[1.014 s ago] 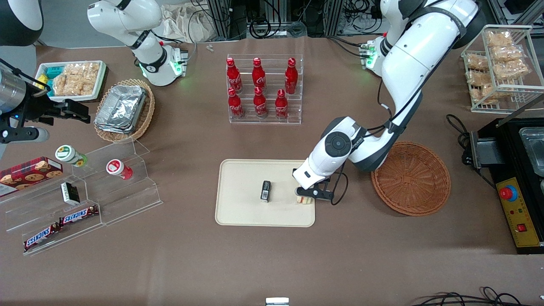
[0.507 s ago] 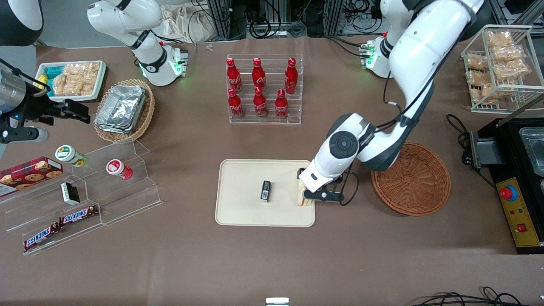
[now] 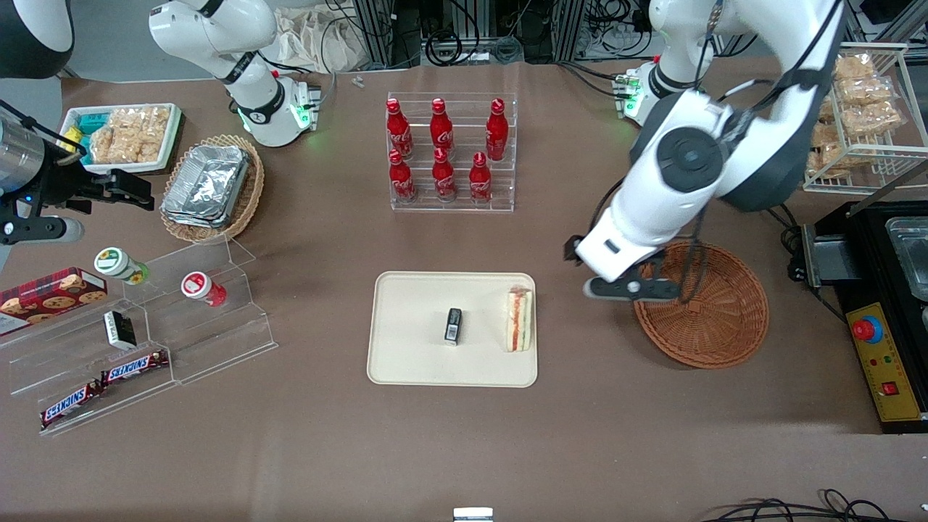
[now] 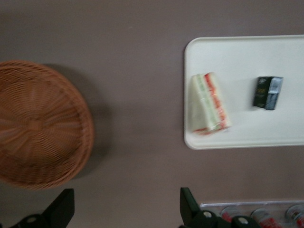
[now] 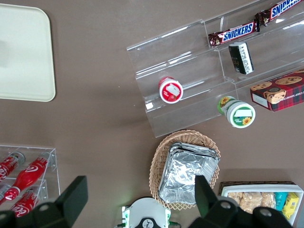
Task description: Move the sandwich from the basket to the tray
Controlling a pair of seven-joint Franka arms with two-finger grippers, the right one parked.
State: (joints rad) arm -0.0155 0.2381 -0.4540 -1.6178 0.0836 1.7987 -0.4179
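Observation:
The sandwich lies on the cream tray, close to the tray edge that faces the round reddish-brown basket. Its red and green layers show along the cut edge. My left gripper hangs raised above the table, over the gap between tray and basket, by the basket's rim. It is open wide with nothing between its fingers. Nothing shows in the basket.
A small dark box lies mid-tray. A rack of red cola bottles stands farther from the camera than the tray. An acrylic stepped shelf and oval basket of foil trays sit toward the parked arm's end. A black machine flanks the round basket.
The gripper has let go of the sandwich, risen and swung away from the tray toward the basket. The sandwich stays lying on the tray.

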